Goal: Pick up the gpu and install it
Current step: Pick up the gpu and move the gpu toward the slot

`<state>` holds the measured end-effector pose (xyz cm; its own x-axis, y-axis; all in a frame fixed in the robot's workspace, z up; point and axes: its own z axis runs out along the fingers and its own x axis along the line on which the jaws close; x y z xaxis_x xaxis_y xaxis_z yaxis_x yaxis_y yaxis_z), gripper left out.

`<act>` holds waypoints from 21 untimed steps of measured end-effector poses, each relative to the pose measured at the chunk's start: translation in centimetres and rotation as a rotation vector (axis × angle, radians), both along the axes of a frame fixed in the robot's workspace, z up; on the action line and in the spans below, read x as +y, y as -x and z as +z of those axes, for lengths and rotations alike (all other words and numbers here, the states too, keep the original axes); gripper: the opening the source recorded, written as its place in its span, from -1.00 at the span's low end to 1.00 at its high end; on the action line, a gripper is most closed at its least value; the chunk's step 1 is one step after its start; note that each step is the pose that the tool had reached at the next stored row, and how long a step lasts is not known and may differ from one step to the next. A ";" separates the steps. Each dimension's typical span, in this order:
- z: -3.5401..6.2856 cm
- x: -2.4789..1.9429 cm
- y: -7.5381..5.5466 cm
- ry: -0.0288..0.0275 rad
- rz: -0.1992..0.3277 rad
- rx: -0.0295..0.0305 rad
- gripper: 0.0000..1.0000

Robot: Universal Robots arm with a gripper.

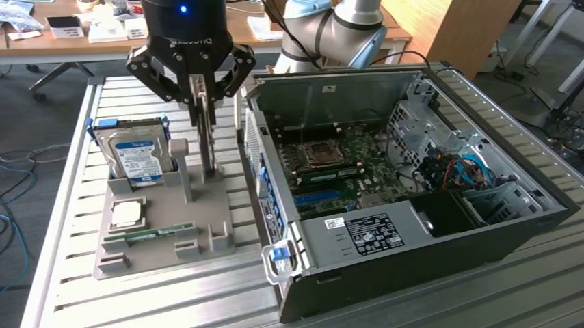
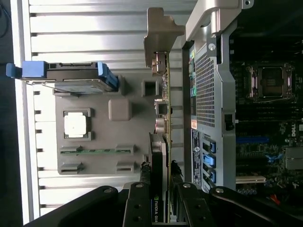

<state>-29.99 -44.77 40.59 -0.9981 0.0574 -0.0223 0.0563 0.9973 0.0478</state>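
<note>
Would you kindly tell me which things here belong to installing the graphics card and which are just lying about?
Belong to the job: graphics card, upright, clamped in the gripper; open computer case beside it.
Just lying about: hard drive, processor chip, memory stick, all in the gray holder.

exterior oblique; wrist looks down (shared: tray)
</note>
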 end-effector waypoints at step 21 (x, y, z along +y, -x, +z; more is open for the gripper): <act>0.93 0.00 0.0 0.0000 0.000 0.0001 -0.47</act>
